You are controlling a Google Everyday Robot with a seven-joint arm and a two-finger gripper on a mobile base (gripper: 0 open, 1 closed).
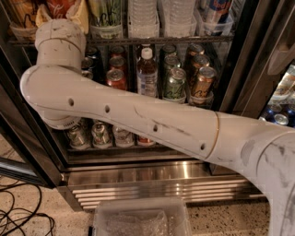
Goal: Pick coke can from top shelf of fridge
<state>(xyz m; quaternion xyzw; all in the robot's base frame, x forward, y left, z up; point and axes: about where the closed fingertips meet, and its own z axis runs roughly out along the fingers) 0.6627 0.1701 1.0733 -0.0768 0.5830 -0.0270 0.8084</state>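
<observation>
The fridge [161,182] stands open in front of me, with wire racks and a ribbed steel base grille. My white arm [138,122] crosses the view and bends up at the far left. My gripper [60,14] is at the top left edge, tan-coloured, at the level of the top shelf [184,40] and mostly cut off. A red coke can [58,4] with white script shows right at the gripper, only its lower part in view. Clear plastic trays [107,31] line the shelf's front.
The rack below holds a red-topped can [116,78], a bottle [146,73], a green can [175,84] and a gold-brown can [203,85]. Silver cans [101,134] stand lower. A clear bin [143,219] and cables [18,209] lie on the floor. Blue cans [279,117] are at right.
</observation>
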